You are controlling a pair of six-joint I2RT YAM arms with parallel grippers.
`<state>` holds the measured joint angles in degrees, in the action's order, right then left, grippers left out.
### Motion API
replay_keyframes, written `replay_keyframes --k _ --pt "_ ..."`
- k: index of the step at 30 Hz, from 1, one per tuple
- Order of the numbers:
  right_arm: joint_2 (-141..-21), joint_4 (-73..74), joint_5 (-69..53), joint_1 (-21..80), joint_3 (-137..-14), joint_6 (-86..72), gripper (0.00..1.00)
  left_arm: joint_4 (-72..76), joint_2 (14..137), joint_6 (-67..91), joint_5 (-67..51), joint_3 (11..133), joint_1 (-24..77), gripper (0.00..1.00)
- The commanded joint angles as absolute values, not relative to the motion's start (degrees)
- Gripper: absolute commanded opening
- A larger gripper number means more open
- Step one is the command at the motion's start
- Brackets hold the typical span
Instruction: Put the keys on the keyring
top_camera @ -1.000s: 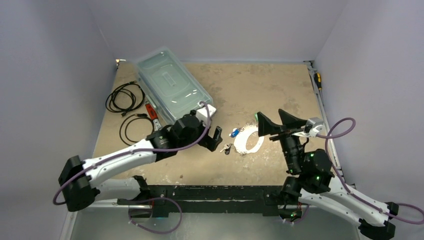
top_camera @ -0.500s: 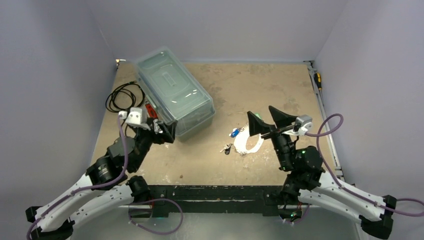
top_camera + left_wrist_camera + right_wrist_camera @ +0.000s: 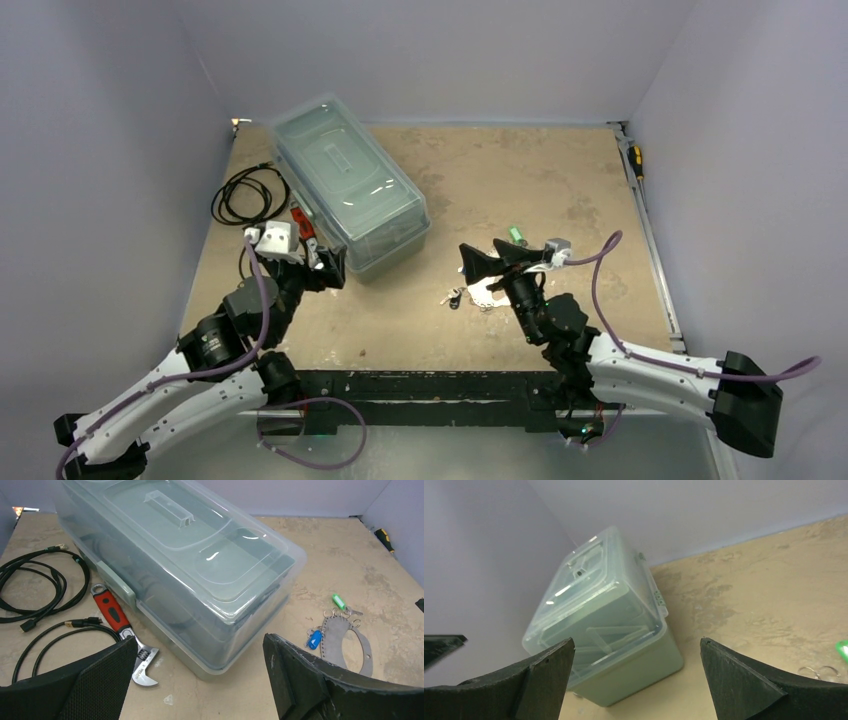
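Note:
The pale keyring (image 3: pixel 345 642) lies flat on the table right of the box, with small metal rings along its edge. The blue-headed key (image 3: pixel 315 638) is at its left edge and the green-headed key (image 3: pixel 339 601) at its far end. In the top view the green key (image 3: pixel 516 236) shows, and the dark key (image 3: pixel 455 297) lies left of the keyring (image 3: pixel 487 294), which my right gripper partly covers. My right gripper (image 3: pixel 488 258) is open and empty, high over the keyring. My left gripper (image 3: pixel 328 268) is open and empty by the box's near corner.
A clear lidded plastic box (image 3: pixel 348 180) stands at the back left. A red-handled wrench (image 3: pixel 117 622) and coiled black cables (image 3: pixel 40 585) lie left of it. A screwdriver (image 3: pixel 636 160) lies at the right edge. The right wrist view faces the box (image 3: pixel 599 625).
My left arm pulled back from the keys to the box's near corner. My right gripper moved left and lower, over the keyring. The green key now shows beyond it.

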<state>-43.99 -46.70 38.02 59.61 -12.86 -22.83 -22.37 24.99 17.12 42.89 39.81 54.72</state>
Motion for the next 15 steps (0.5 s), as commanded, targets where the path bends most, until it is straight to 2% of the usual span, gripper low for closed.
replay_keyframes --k 1,15 --pt "-45.0 -53.9 39.7 59.8 -13.4 -28.4 0.99 -21.2 25.0 15.8 43.3 39.1 54.4 0.95" --pt "-47.0 -50.1 37.4 59.8 -15.3 -26.4 0.99 -18.9 25.9 15.4 41.8 37.7 54.4 0.96"
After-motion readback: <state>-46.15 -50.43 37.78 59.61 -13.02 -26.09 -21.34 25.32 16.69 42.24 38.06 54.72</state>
